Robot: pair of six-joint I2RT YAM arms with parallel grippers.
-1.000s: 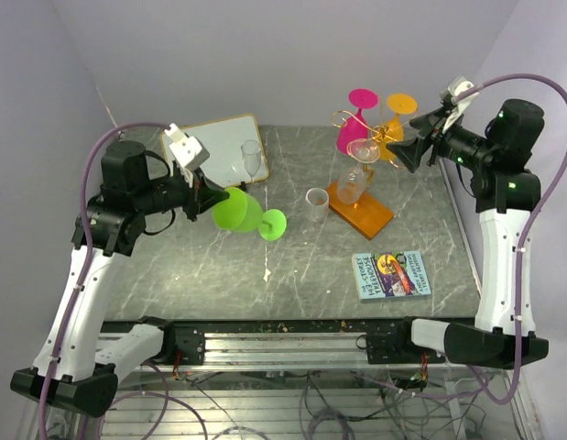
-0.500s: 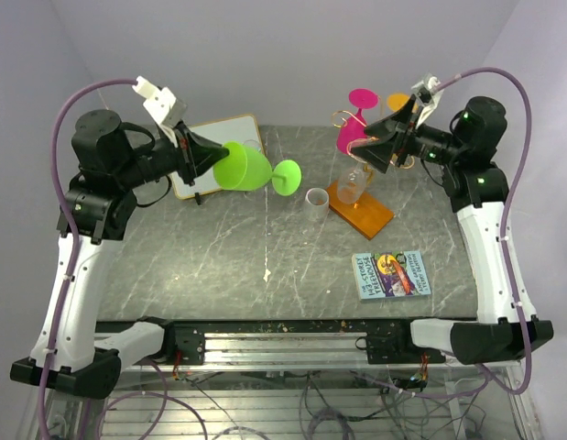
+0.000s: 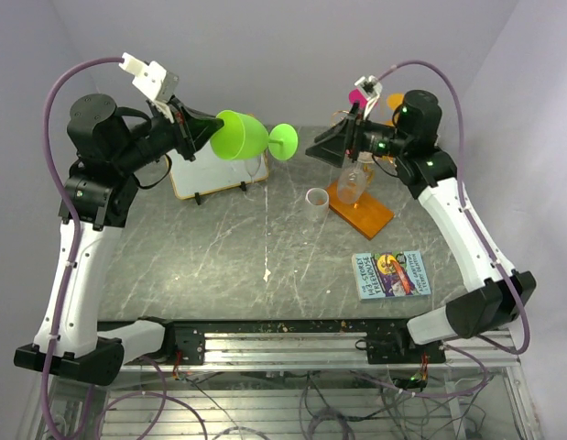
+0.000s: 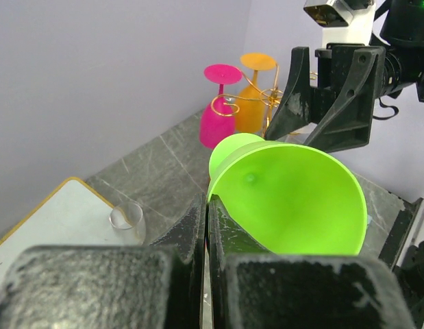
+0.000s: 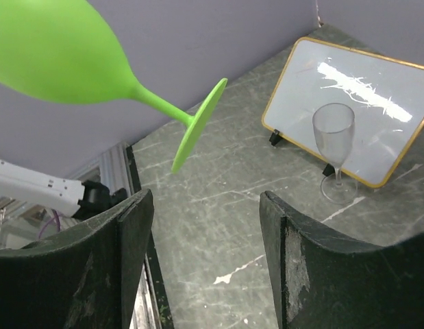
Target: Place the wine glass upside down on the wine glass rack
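Wrist view is showing the left gripper [image 4: 206,221] pinching the lime-green plastic wine glass [image 4: 294,199] by its rim; the right gripper [image 5: 203,205] is gaping, empty.

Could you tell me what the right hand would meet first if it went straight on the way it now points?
Most likely the foot of the green wine glass that the left hand holds sideways, just ahead of the right hand; depth is unclear.
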